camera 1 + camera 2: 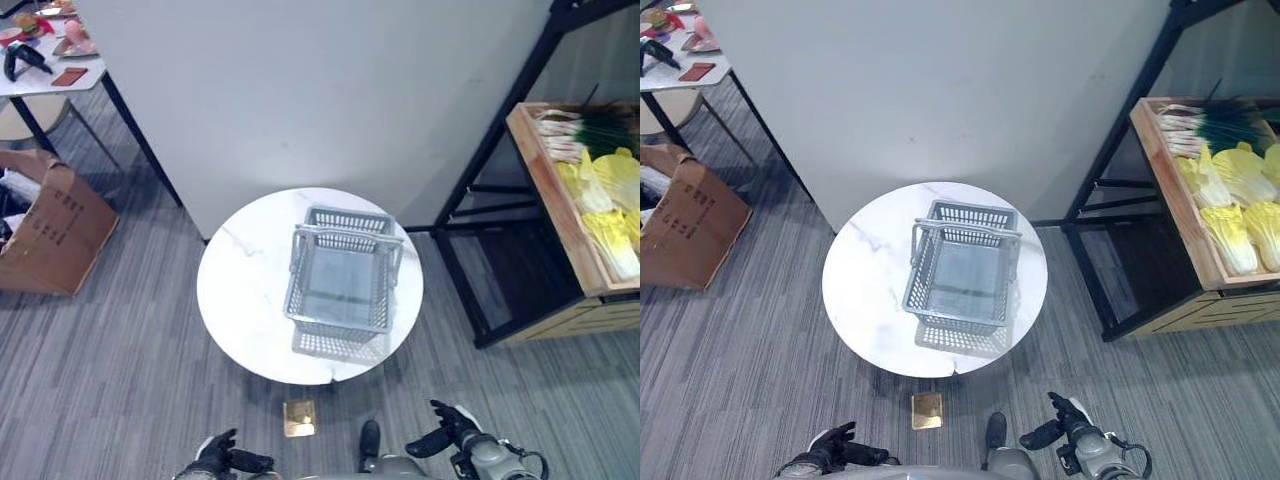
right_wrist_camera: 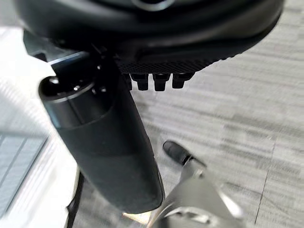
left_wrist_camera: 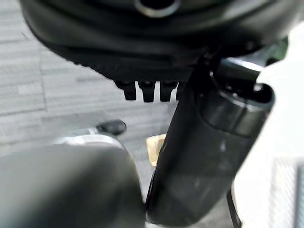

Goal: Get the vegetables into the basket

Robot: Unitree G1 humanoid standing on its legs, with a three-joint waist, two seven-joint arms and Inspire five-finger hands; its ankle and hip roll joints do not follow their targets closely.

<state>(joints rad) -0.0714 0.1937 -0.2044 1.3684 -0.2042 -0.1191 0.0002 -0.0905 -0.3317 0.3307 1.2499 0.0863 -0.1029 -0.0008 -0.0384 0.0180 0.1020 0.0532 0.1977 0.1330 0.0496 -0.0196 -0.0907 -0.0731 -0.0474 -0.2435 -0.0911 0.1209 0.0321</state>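
A grey plastic basket [image 1: 297,282] stands empty on the round white marble table [image 1: 245,270], its handle folded across the far side. The vegetables lie in a wooden crate [image 1: 556,200] on a black shelf at the right: pale yellow cabbages [image 1: 612,215] and green onions [image 1: 575,130]. My left hand [image 1: 225,458] and right hand [image 1: 445,432] hang low near the table's front edge, both open and holding nothing. The left wrist view shows the left thumb [image 3: 204,156] and straight fingers [image 3: 147,90] over the floor. In the right wrist view, the right thumb [image 2: 109,142] is just as bare.
A grey partition wall [image 1: 300,90] rises behind the table. A cardboard box [image 1: 50,225] sits on the floor at the left, with a white table [image 1: 50,75] of small items behind it. A small brass plate [image 1: 299,418] lies on the carpet.
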